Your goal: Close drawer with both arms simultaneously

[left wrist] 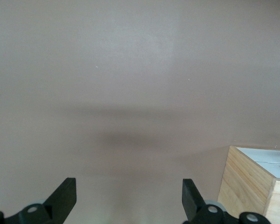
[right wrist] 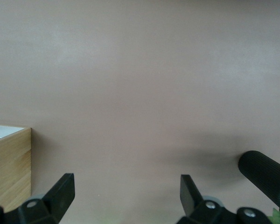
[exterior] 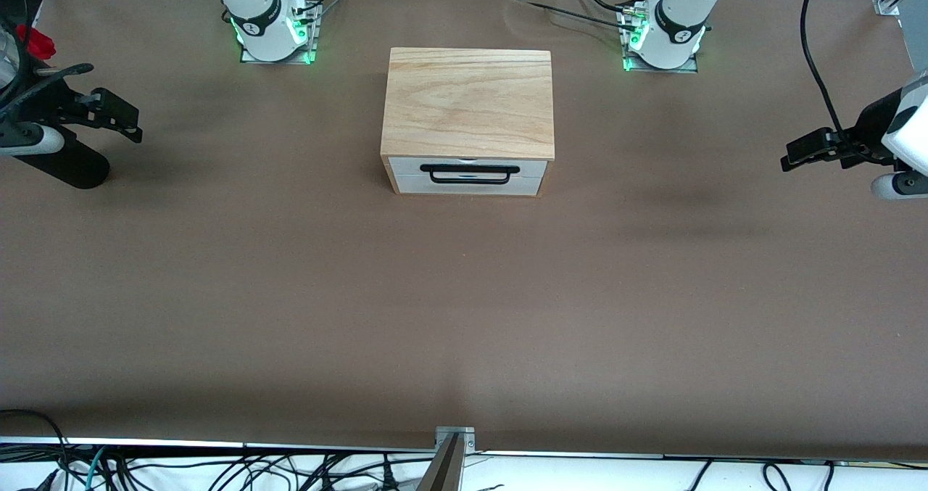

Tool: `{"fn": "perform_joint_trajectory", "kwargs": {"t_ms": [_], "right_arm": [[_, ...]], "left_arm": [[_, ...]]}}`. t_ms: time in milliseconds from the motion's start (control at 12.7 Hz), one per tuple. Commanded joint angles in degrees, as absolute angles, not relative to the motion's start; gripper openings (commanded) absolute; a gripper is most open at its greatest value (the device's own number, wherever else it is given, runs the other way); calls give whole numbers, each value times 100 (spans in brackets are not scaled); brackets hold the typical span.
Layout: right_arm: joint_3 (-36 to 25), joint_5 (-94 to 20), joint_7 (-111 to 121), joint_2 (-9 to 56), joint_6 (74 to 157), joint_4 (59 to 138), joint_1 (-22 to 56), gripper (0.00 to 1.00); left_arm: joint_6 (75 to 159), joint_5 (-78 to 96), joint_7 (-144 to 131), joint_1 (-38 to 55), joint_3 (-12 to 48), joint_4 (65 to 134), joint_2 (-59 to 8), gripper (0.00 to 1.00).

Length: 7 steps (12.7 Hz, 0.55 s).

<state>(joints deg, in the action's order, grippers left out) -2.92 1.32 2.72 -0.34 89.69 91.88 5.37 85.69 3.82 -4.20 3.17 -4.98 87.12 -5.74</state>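
The light oak box [exterior: 469, 103] stands mid-table between the arm bases. The drawer [exterior: 467, 177], white-fronted with a black bar handle [exterior: 470, 173], sits pushed in, its front about flush with the box. My left gripper [exterior: 794, 156] hangs open and empty over bare table toward the left arm's end, well apart from the box. My right gripper [exterior: 130, 125] hangs open and empty toward the right arm's end. The left wrist view shows its open gripper [left wrist: 129, 196] and a box corner [left wrist: 245, 186]. The right wrist view shows its open gripper [right wrist: 127, 193] and the box's side [right wrist: 9, 168].
A black vase [exterior: 69, 161] with red roses [exterior: 36, 41] stands under the right arm at the table's end; it also shows in the right wrist view [right wrist: 266, 175]. Brown table [exterior: 464, 295] spreads wide in front of the drawer. Cables hang below the table's near edge.
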Motion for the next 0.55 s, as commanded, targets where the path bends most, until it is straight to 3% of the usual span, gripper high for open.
{"fn": "perform_joint_trajectory", "kwargs": {"t_ms": [0,471], "right_arm": [[-229,123,228,-17,8833,9035,483,100],[-229,114,229,-53,8833,9035,483,100]], "left_arm": [[8525,404,-29,247,-501,8771,-553,100],[8534,422,-70,202,-519,8684,-597,100]]}}
